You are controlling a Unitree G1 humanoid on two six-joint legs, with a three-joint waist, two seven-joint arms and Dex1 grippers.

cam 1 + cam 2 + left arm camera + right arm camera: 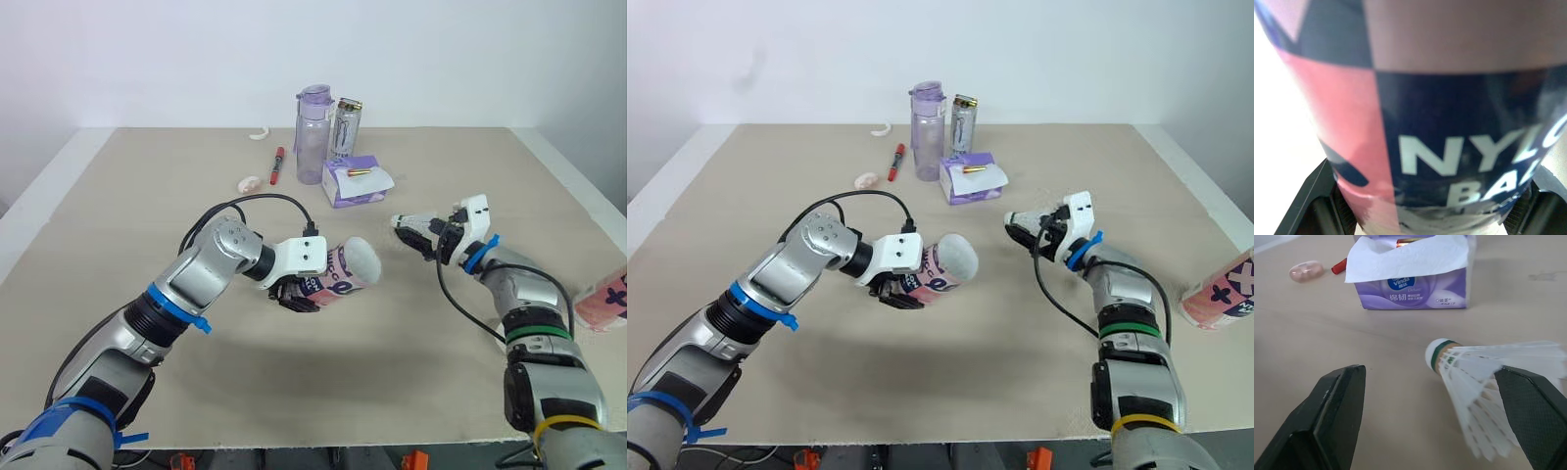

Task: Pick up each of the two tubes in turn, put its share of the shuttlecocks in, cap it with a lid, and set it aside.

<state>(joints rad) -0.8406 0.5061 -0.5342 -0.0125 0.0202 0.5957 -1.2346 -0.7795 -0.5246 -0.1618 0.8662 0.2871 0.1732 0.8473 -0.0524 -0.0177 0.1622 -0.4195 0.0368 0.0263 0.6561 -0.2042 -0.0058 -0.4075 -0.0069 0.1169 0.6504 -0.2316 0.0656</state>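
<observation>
2 fingers of the left gripper pinch the tube, long axis tilted, pale end facing the shuttlecock, which sits cork-forward between the right gripper's spread fingers; 2nd tube far right.

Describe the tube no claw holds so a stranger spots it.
On the table, look to the right edge beside the right arm. The upright tube rests there, pink with dark cross marks; its twin, the held tube, is mid-table in the left claw.

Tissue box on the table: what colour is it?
Purple tissue box, white tissue on top; shows best in right wrist view.
</observation>
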